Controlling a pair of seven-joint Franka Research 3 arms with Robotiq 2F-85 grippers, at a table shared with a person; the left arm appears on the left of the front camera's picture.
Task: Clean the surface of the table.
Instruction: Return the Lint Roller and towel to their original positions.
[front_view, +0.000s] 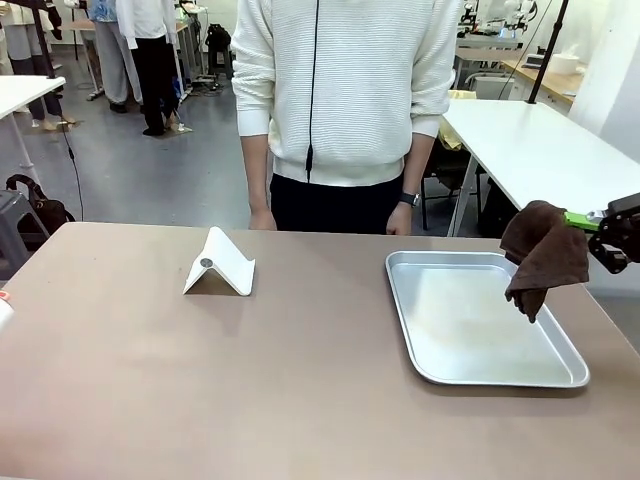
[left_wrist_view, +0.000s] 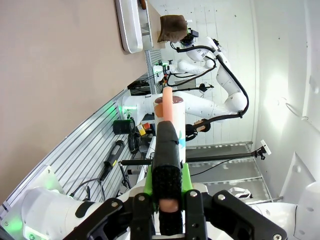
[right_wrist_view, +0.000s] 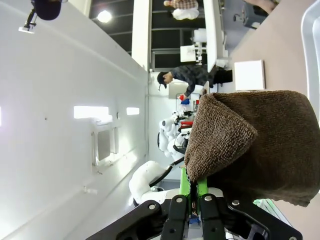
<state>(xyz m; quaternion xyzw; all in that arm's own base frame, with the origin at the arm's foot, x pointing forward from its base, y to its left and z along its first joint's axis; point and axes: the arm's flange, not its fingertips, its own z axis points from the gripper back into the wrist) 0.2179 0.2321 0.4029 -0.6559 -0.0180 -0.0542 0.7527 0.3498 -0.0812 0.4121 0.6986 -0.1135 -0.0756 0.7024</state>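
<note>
Hanging from the right gripper (front_view: 597, 228) at the table's right edge, a brown cloth (front_view: 545, 255) droops over the far right corner of a shiny metal tray (front_view: 480, 375), its lowest fold dangling well above the tray's floor. The jaws are pinched tight on the cloth's upper edge, green pads showing beside the fabric, and the right wrist view confirms it: the right gripper (right_wrist_view: 189, 200) is closed on the knitted cloth (right_wrist_view: 260, 145), which bulges up and to the right of the fingers. The table (front_view: 200, 380), a broad tan-brown surface, spans the whole near part of the front view, with the tray lying on its right side and a white folded stand (front_view: 220, 264) sitting left of centre, toward the far edge. A person in a white ribbed sweater (front_view: 345, 80) stands at the far side, both hands down near the table's far edge, a watch on one wrist. In the left wrist view, the left gripper (left_wrist_view: 167, 197) is clamped on a white spray bottle with a pinkish nozzle (left_wrist_view: 168, 112), held off the table beyond its edge; the tan table (left_wrist_view: 55, 75) runs along the left of that picture, with the tray (left_wrist_view: 129, 25) and the cloth (left_wrist_view: 173, 28) farther off.
</note>
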